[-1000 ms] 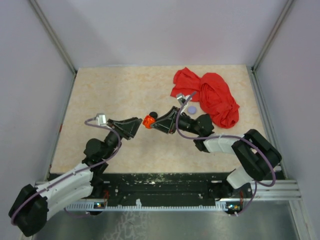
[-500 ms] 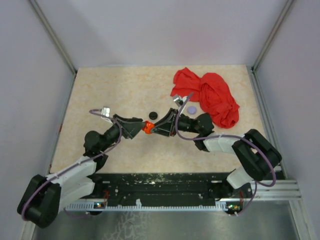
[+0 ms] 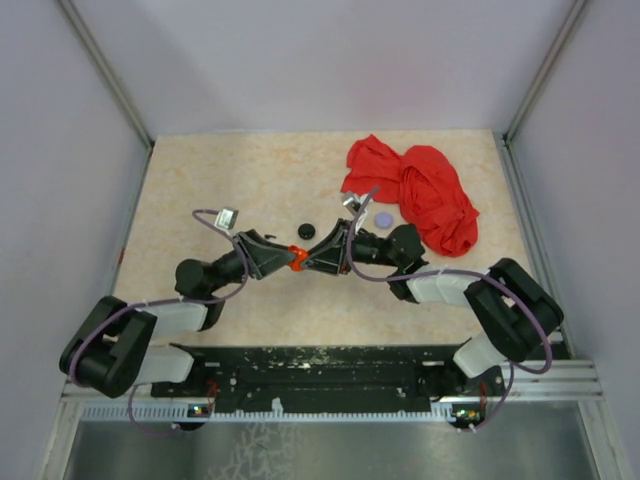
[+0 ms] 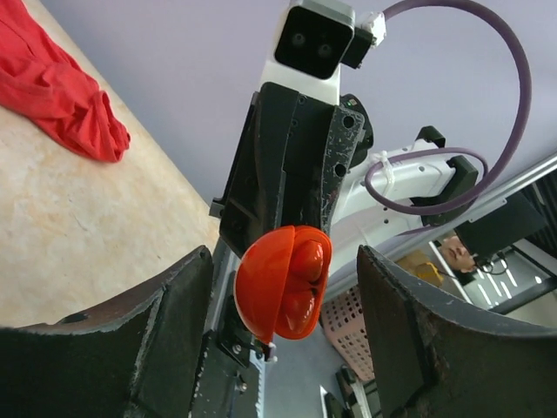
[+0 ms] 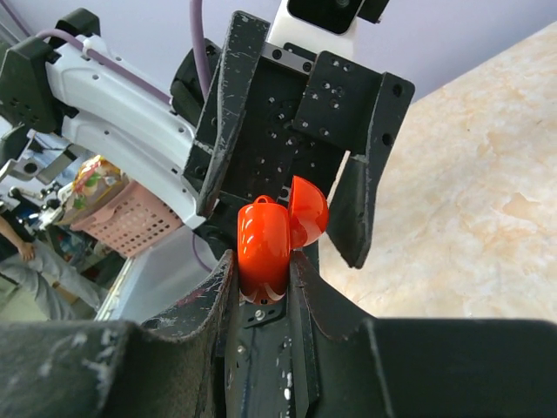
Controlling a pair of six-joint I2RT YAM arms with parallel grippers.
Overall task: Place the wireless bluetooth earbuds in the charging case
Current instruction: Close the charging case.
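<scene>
The right gripper (image 5: 261, 259) is closed tight on the lower part of a red-orange shell (image 5: 264, 239), a small hinged piece standing open with its lid tipped back. The left gripper (image 4: 285, 250) faces it nose to nose over the middle of the table (image 3: 200, 180). Its jaws are well open and hold nothing, and the shell sits between them, clear of both pads. Seen from the left wrist, the open shell shows two rounded lobes stacked one above the other, at right angles to the line on which those jaws close. Whether the lobes are the wireless bluetooth earbuds cannot be determined, and no separate earbud is distinguishable in any view. The charging case (image 3: 306, 230) is the open shell, and a small round black puck lies flat on the table just beyond the meeting fingertips, untouched. It is near both arms and marginally closer to the right gripper's fingers. A lavender disc (image 3: 384, 218) lies farther right, beside a crumpled red cloth (image 3: 420, 190), and both are well clear of the work. In the inspector's judgement the next move depends on the left jaws closing squarely on the exposed upper part of the shell or its contents. The right fingers fill the lower part, so the room left is slim, and finger-to-finger contact is the main hazard.
</scene>
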